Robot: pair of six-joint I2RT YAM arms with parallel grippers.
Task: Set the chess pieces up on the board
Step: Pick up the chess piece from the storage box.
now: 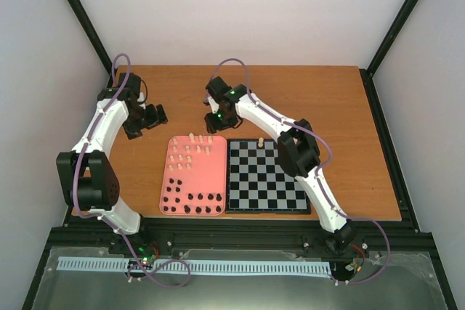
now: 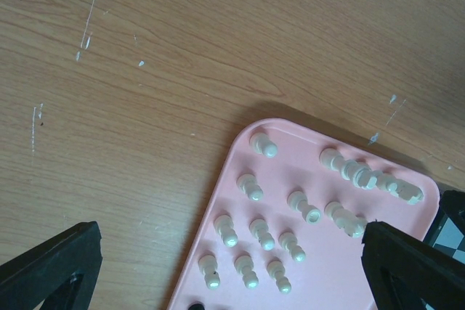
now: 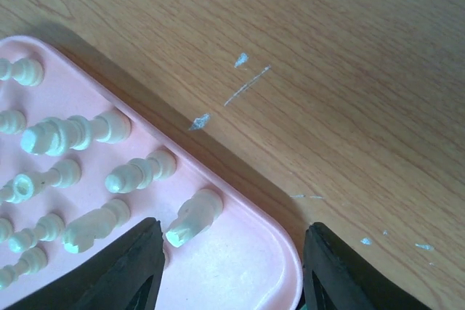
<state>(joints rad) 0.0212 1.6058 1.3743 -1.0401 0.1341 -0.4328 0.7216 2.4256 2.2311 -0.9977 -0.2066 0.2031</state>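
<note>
Right gripper (image 3: 227, 281) is half open over the pink tray's (image 3: 247, 252) one-o'clock corner; left gripper (image 2: 232, 281), wide open, hovers at its eleven o'clock.

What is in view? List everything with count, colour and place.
table: one, brown wood, under everything
pink tray: one, pink, beside the board's left edge
board: one, black and pale grey checks, mid-table
cream pieces: roughly fifteen, cream, tray's far half
black pieces: too small to count, black, tray's near half
lone cream piece: one, cream, board's far row
left gripper: one, black, open, by the tray's far left corner
right gripper: one, black, open, by the tray's far right corner
</note>
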